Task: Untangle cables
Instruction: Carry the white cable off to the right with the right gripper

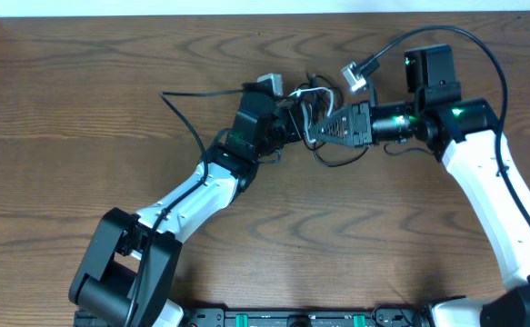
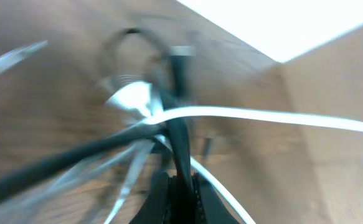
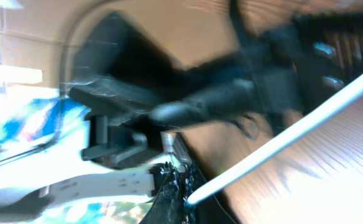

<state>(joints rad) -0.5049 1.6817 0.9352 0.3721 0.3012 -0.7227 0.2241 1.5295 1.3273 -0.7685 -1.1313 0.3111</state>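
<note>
The cables lie in a knot [image 1: 312, 102] at the table's middle, between my two grippers. My left gripper [image 1: 289, 118] reaches in from the lower left. In the left wrist view it [image 2: 180, 182] is shut on a black cable [image 2: 178, 134] that runs up to a small plug [image 2: 181, 51]. A white cable [image 2: 262, 115] crosses in front of it. My right gripper [image 1: 313, 130] points left into the knot. In the right wrist view it [image 3: 185, 188] is shut on the white cable [image 3: 293, 132], which stretches up and to the right.
The black cable [image 1: 181, 113] of my left wrist camera trails left in a long curve over the wooden table [image 1: 83, 182]. My right wrist camera is just right of the knot, my left one at its left. The table's far edge [image 1: 246, 16] is close behind.
</note>
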